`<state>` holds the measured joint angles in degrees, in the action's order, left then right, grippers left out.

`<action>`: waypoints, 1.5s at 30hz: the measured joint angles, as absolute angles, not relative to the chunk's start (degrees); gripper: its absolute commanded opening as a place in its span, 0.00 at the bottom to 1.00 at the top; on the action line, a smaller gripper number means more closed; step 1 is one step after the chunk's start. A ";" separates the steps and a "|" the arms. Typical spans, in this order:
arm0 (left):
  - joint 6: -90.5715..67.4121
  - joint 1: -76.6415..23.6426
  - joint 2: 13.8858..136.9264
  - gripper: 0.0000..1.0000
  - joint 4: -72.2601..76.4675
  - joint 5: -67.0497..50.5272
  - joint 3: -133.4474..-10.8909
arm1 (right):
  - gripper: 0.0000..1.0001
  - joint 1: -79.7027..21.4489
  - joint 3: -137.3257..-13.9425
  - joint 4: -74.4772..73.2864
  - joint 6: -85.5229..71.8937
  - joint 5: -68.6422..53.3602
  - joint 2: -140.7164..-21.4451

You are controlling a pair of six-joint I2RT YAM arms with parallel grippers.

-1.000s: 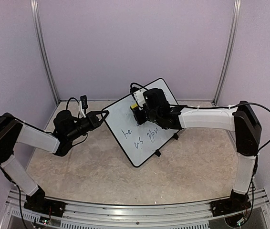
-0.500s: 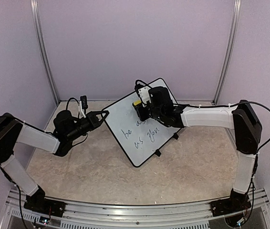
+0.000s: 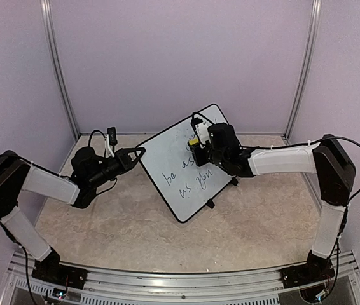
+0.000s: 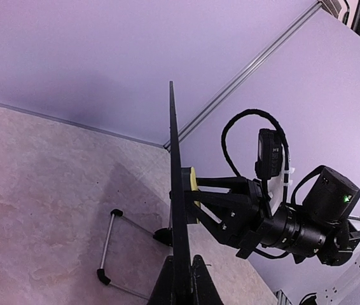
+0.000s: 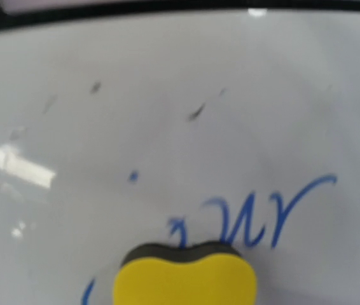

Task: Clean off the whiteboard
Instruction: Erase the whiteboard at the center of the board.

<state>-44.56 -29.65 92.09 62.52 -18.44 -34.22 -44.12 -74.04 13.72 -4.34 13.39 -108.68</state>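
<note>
From above, the whiteboard [image 3: 180,181] stands tilted on the desk [image 3: 103,222]. The left pincer [image 3: 139,152] pinches its left corner, and the right pincer [image 3: 198,149] clamps a yellow sponge [image 3: 195,142] against it. Left wrist: the board is edge-on between the fingers [image 4: 200,289]. Right wrist: the sponge is on blue writing [image 5: 282,216].
</note>
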 measured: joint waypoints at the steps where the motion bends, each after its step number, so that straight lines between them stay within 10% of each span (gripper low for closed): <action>1: -44.58 -29.65 92.09 0.00 62.52 -18.41 -34.22 | 0.12 -44.58 -73.49 13.96 -4.16 14.15 -108.55; 45: -44.27 -29.69 91.66 0.00 62.06 -18.65 -34.15 | 0.10 -49.47 -72.88 6.17 -4.27 19.35 -106.83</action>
<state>-44.27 -29.69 91.66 62.06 -18.65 -34.15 -49.47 -72.88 6.17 -4.27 19.35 -106.83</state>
